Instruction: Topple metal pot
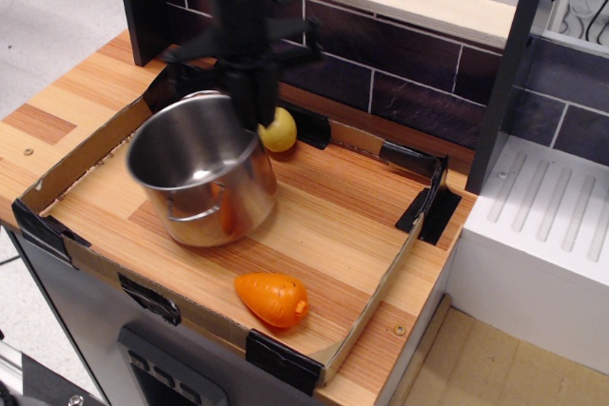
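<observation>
The metal pot [211, 199] stands in the left half of the cardboard tray [81, 161]. It is tilted, with its mouth leaning to the left, and it is blurred by motion. My gripper [250, 111] comes down from above at the pot's back right rim. Its fingers are close together on the rim. A wire loop handle shows on the pot's front side.
A yellow toy vegetable [279, 130] lies just behind the pot, right of my gripper. An orange toy vegetable [272, 298] lies near the tray's front edge. A dark brick wall [409, 83] runs behind the tray. A white unit [542, 225] stands to the right.
</observation>
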Robot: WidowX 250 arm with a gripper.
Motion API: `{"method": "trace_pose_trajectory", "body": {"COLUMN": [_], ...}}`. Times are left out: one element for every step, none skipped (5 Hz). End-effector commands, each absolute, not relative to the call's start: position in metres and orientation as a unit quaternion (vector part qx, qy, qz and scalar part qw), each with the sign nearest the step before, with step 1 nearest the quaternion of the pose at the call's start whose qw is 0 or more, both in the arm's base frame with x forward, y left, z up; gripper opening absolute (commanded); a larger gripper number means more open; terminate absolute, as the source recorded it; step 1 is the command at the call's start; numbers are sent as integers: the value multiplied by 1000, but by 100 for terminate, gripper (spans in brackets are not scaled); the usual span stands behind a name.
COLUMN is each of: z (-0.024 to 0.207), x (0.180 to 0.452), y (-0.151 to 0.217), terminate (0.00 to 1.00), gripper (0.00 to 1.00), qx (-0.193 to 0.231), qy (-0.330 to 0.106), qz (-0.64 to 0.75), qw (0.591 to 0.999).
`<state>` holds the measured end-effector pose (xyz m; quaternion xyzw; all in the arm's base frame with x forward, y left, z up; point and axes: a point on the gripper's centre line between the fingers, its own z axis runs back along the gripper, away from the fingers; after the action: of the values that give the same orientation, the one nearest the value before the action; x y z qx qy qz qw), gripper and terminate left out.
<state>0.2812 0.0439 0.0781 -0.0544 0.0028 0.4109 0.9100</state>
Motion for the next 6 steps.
{"method": "trace_pose_trajectory", "body": {"z": [122, 125, 121, 109, 99, 97], "x": [275, 278, 279, 273, 269, 262], "y": [56, 58, 60, 63, 70, 79], "terminate": [0, 0, 0, 0, 0, 0], "gripper": [0, 0, 0, 0, 0, 0], "qx": [-168, -195, -202, -186, -172, -162], "qy": [-50, -44, -36, -31, -22, -23], "qz": [375, 378, 383, 376, 375, 376], "qw": [910, 904, 901, 907, 911, 912]}}
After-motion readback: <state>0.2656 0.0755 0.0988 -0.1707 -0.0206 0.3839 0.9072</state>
